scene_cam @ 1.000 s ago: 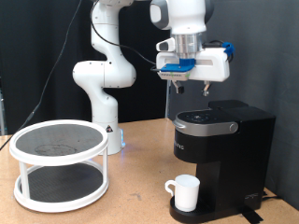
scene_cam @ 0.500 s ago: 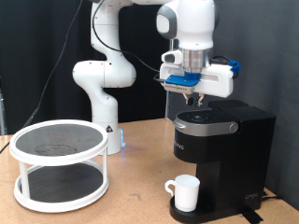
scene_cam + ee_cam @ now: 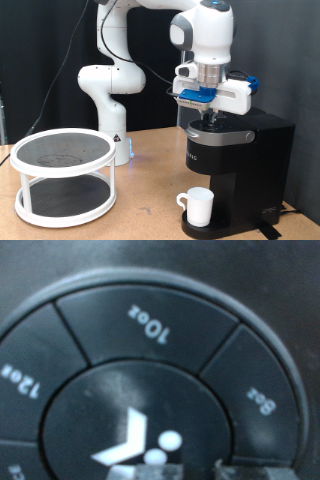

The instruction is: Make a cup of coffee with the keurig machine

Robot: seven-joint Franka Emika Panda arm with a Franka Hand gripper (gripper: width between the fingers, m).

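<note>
1. Exterior view: the white arm's gripper [image 3: 212, 118] sits at the black boxy keurig machine's [image 3: 240, 160] lid — whether its fingers are parted or closed, I cannot tell.
2. Small white ceramic cup [image 3: 198, 207] stands on the drip tray.
3. Wrist view: round button panel [image 3: 140, 390] — 8oz, 10oz, 12oz.

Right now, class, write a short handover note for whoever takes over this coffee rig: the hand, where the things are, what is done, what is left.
Hand: down on the top of the keurig machine, over its round button panel marked 8oz, 10oz and 12oz; holding nothing visible.
Cup: upright on the drip tray under the spout.
Done: lid closed, cup placed.
Left: no coffee visible in the cup; brewing not shown.
Two-tier white rack sits at the exterior view's left.
</note>
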